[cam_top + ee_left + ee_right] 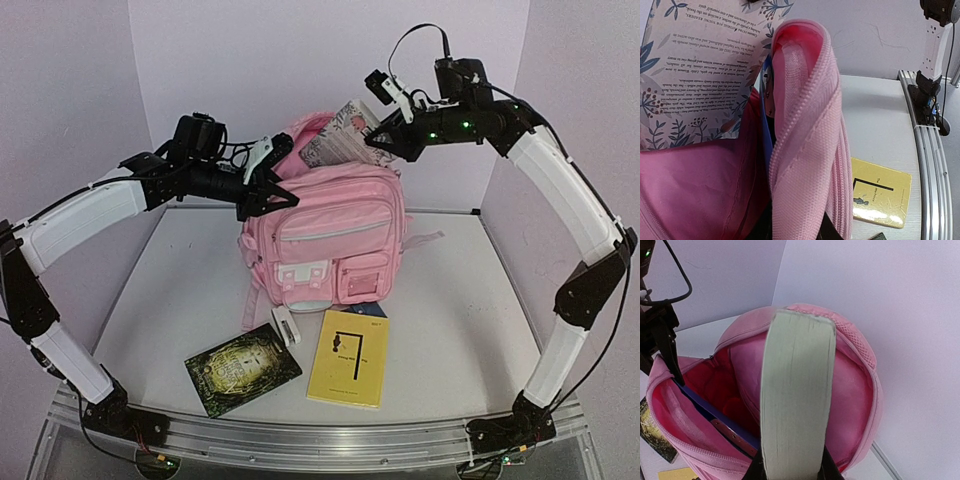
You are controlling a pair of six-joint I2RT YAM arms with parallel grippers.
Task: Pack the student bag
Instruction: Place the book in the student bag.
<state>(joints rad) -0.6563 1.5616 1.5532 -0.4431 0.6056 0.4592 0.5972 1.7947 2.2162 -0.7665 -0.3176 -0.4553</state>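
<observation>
The student bag (325, 235) stands on the table (450, 330) with the left gripper (270, 195) pinching its rim (805, 125) open and the right gripper (388, 142) squeezing 1 book (338, 138) above it; if the rim slips, the book may jam

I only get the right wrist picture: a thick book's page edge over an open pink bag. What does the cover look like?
Observer: The book has a pale cover with blue leaf sprigs and printed text.
Visitor: Is the bag lying down?
Observer: No, the student bag stands upright on the table, with its pockets facing the arms.
Visitor: Anything else nearby?
Observer: A small white object lies in front of the bag. I cannot tell what it is.
</observation>
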